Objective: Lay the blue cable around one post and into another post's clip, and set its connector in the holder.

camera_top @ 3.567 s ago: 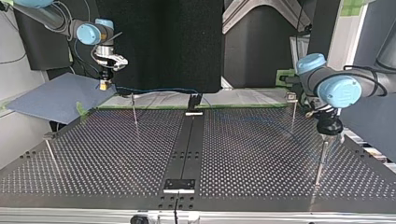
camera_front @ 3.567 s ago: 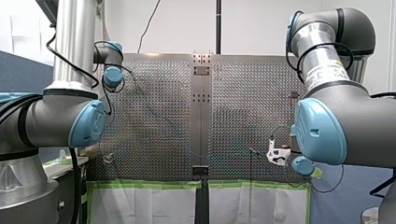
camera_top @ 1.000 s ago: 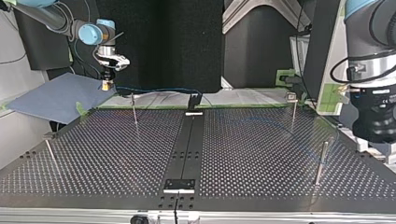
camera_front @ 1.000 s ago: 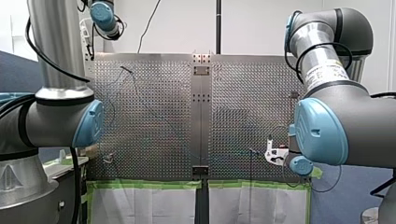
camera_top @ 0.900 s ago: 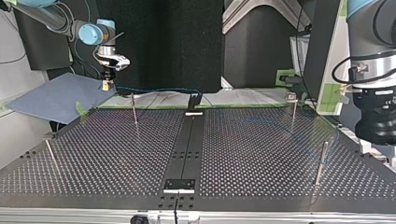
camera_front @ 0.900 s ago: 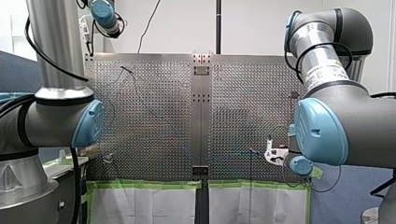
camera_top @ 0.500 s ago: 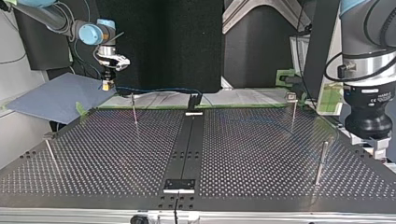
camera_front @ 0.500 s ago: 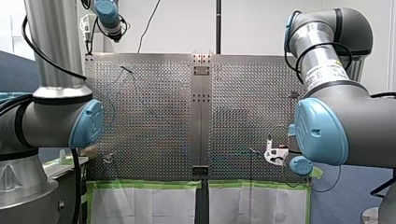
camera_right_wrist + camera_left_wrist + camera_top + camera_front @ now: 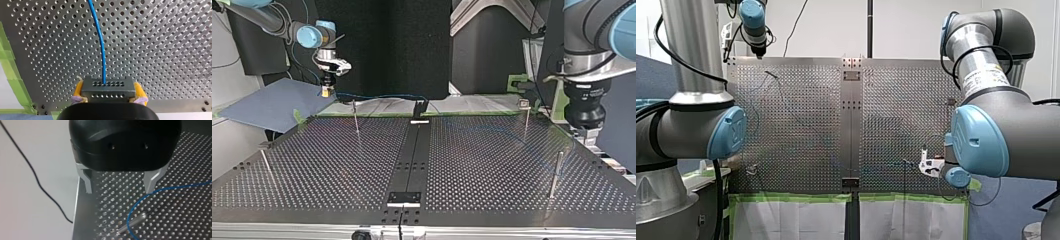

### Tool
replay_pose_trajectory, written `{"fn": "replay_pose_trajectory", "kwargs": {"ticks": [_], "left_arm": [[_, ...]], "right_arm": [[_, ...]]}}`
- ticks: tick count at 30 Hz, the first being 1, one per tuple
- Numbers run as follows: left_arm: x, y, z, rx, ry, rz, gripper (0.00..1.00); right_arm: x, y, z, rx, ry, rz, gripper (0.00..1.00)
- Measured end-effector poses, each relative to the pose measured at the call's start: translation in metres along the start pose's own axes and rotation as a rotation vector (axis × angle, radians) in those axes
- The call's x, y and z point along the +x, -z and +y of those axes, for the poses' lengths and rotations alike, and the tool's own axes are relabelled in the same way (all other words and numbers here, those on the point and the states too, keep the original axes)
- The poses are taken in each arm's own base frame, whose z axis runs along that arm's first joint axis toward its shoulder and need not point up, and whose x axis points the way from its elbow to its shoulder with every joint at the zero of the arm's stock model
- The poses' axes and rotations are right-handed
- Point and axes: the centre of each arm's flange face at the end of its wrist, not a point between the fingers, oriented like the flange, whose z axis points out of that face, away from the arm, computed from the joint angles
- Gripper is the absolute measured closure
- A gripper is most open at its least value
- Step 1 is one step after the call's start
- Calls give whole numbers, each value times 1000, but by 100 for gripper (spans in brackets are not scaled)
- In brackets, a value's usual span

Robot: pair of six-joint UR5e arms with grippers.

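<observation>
The left gripper (image 9: 118,192) has lifted away, jaws apart and empty, leaving the blue cable (image 9: 100,45) curled round the post (image 9: 131,221), right gripper (image 9: 108,92) still pinching the connector (image 9: 107,86), so clip and holder look next.

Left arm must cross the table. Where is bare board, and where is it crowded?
Bare: the top view's left half, bordered by the black centre rail, the thin post and the corner post. Crowded: the right half, where the blue cable runs past the clip post to the thick post near the left claw.
</observation>
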Motion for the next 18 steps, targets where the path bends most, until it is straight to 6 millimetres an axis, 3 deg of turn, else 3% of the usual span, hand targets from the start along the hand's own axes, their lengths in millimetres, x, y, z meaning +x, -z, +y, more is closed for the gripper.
{"fn": "replay_pose_trajectory", "kwargs": {"ticks": [18], "left_arm": [[12,19,1,4,-32,135,2]], "right_arm": [[0,0,-1,1,-6,2,100]]}}
